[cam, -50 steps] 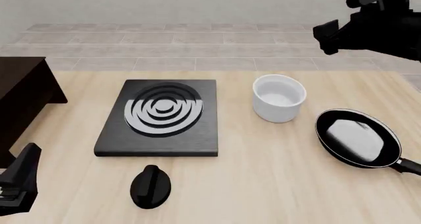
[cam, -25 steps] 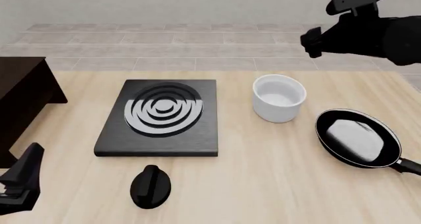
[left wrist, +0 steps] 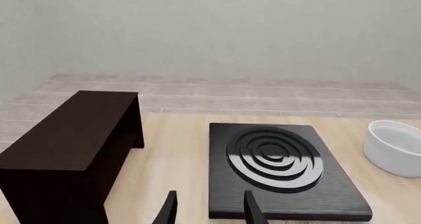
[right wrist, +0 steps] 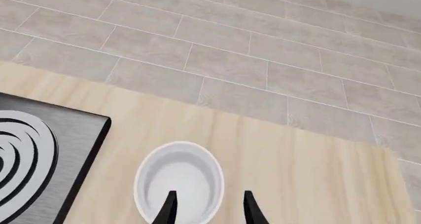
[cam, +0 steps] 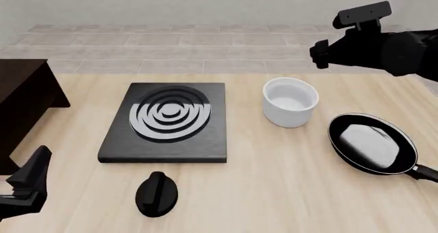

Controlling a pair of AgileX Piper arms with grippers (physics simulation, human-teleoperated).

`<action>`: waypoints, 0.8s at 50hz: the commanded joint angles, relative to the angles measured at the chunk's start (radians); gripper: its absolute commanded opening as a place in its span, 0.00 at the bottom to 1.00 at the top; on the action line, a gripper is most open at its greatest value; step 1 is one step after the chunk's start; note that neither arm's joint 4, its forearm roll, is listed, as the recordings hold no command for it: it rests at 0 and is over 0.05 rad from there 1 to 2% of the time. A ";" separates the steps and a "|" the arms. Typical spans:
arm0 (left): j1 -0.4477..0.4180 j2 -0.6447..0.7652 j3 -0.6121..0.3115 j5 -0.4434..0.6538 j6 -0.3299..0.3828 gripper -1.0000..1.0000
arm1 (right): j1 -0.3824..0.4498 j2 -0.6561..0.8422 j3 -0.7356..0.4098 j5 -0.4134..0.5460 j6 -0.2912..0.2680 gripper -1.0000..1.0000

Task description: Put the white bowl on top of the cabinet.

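Note:
The white bowl [cam: 291,101] stands upright and empty on the table, right of the stove. It also shows in the left wrist view [left wrist: 397,147] and the right wrist view [right wrist: 179,182]. The dark cabinet [cam: 24,102] stands at the table's left edge, its flat top bare [left wrist: 72,135]. My right gripper [cam: 320,53] hangs open in the air behind and above the bowl; in its wrist view [right wrist: 207,209] the fingers frame the bowl's rim from above without touching. My left gripper [cam: 28,184] is open and empty at the front left, near the cabinet [left wrist: 209,211].
A black stove plate [cam: 167,121] with grey rings lies at the centre. A black knob [cam: 157,193] lies in front of it. A black frying pan [cam: 373,143] sits right of the bowl, its handle pointing to the front right.
My right arm has moved left and a little down, closer to the bowl. My left gripper has shifted slightly up and right. The bowl has not moved.

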 commanded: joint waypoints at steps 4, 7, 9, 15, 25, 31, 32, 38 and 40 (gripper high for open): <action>0.000 0.103 0.001 -0.076 0.014 1.00 | -0.021 0.075 -0.017 -0.031 0.013 1.00; 0.000 0.125 0.001 -0.093 0.016 1.00 | -0.022 0.091 -0.015 -0.044 0.014 1.00; -0.001 0.141 0.001 -0.104 0.018 1.00 | -0.024 0.102 -0.016 -0.049 0.017 1.00; -0.001 0.173 0.001 -0.127 0.021 1.00 | -0.028 0.121 -0.019 -0.060 0.023 1.00; -0.004 0.228 0.001 -0.169 0.024 1.00 | -0.034 0.162 -0.020 -0.085 0.021 1.00; -0.004 0.254 0.001 -0.189 0.026 1.00 | -0.045 0.194 -0.018 -0.104 0.023 1.00; -0.004 0.254 0.001 -0.189 0.026 1.00 | -0.045 0.194 -0.018 -0.104 0.023 1.00; -0.004 0.264 0.001 -0.195 0.028 1.00 | -0.059 0.215 -0.006 -0.125 0.017 1.00; -0.003 0.264 0.001 -0.194 0.029 1.00 | -0.067 0.224 -0.004 -0.130 0.023 1.00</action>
